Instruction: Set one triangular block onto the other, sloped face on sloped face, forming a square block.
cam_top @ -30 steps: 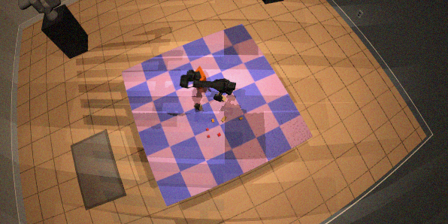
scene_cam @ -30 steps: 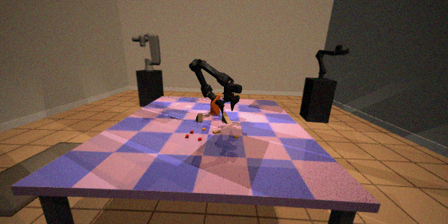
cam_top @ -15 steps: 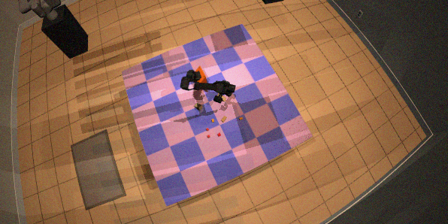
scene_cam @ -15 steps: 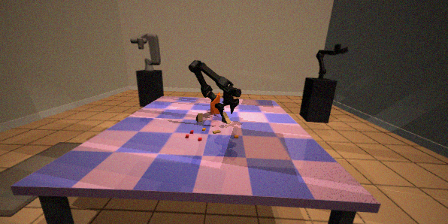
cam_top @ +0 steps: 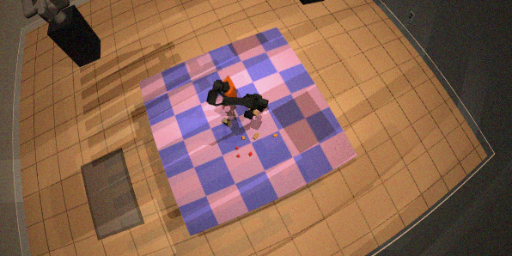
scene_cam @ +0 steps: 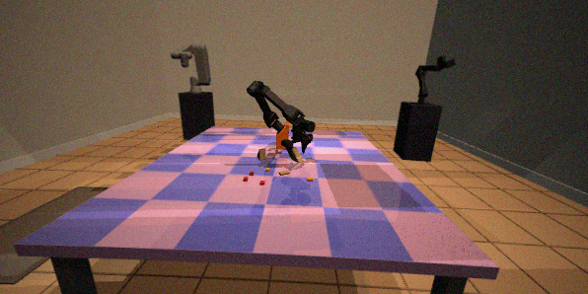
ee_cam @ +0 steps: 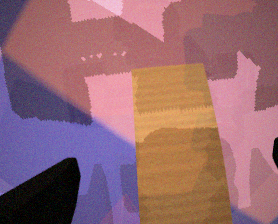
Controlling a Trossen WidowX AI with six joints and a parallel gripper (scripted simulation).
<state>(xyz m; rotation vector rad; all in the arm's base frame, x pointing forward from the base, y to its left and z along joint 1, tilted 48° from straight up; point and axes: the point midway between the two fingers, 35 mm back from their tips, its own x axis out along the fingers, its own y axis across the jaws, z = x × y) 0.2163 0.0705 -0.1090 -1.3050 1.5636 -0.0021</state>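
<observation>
A tan wedge block lies on the checkered table near its middle. My gripper is open, points down and hangs just over this block, with one dark finger on each side of it in the wrist view. Nothing is held. A second tan block stands a short way to the left, apart from the first. The arm's orange base is behind them.
A small flat tan piece, two small orange cubes and three red cubes lie in front of the gripper. Two other arms on black pedestals stand on the floor beyond the table.
</observation>
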